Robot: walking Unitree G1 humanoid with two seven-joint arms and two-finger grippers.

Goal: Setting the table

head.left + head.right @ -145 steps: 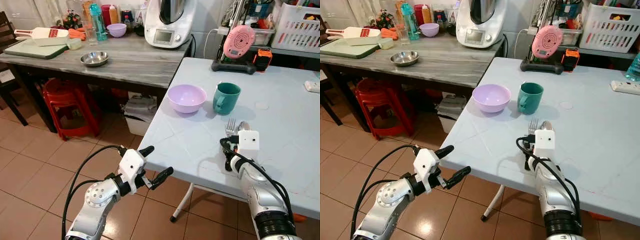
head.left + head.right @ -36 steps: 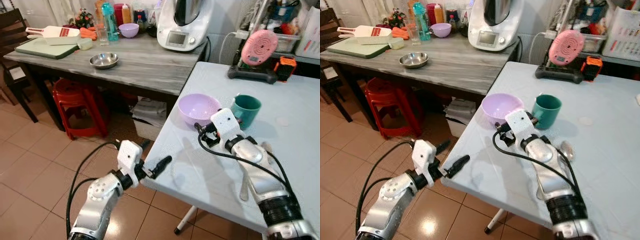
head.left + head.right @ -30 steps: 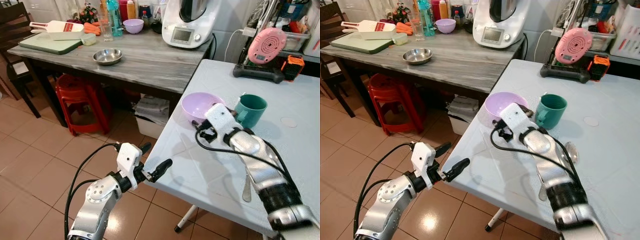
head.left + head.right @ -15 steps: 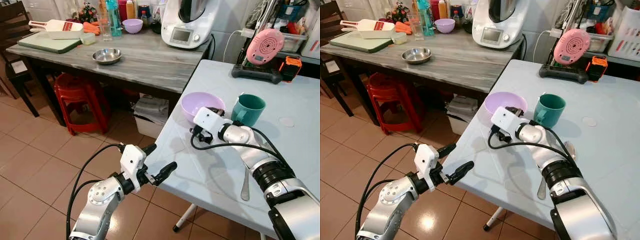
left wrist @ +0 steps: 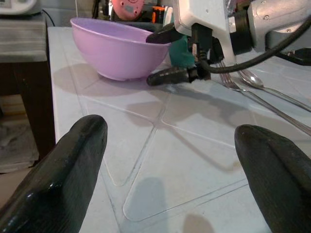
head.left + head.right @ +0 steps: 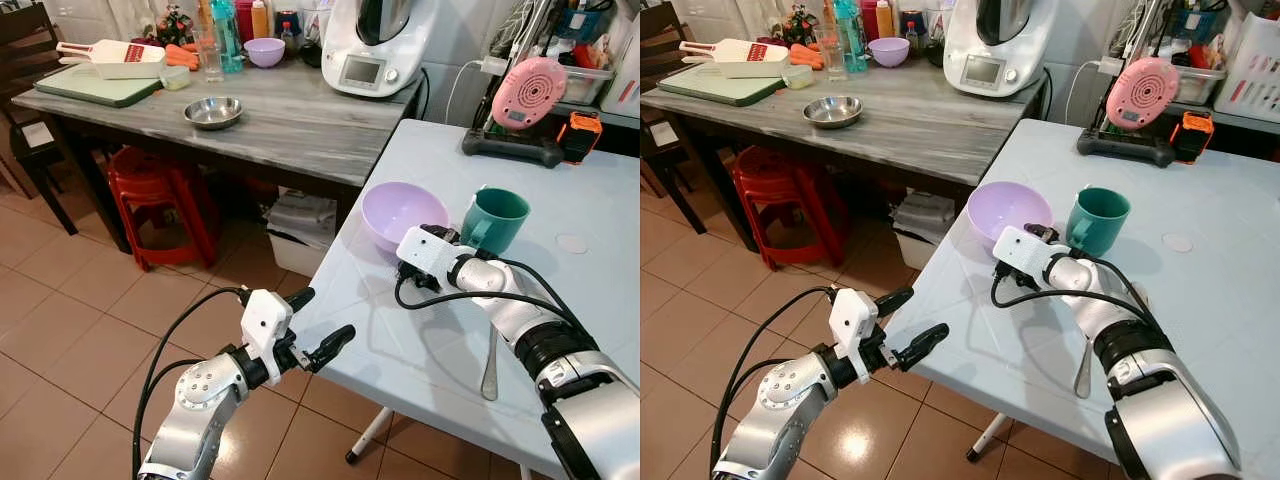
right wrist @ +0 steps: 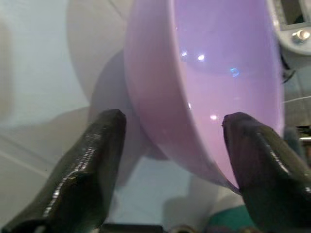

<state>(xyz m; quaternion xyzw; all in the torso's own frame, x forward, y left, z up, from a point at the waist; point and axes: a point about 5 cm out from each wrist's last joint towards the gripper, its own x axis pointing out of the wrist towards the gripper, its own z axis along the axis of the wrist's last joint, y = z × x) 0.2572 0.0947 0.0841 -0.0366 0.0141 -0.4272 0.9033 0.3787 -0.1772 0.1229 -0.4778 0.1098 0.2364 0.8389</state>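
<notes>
A purple bowl [image 6: 398, 211] stands near the left edge of the pale blue table [image 6: 400, 340], with a teal mug [image 6: 494, 219] just to its right. My right gripper [image 6: 433, 234] is open at the bowl's near side. In the right wrist view its fingers [image 7: 82, 179] straddle the bowl's wall [image 7: 194, 107], one inside the rim and one outside. A fork [image 5: 232, 81] and a spoon [image 5: 253, 80] lie on the table behind that arm. My left gripper [image 6: 322, 315] hangs open and empty just off the table's near left edge.
A grey wooden table [image 6: 290, 125] to the left carries a steel bowl [image 6: 213, 111], a cutting board [image 6: 85, 85], bottles and a white kitchen machine [image 6: 375, 45]. Red stools [image 6: 160, 195] stand under it. A pink device [image 6: 527, 92] sits at the far end of the blue table.
My right arm left the fork and spoon, swung left to the purple bowl, and its fingers now stand around the rim. The left arm has barely moved.
</notes>
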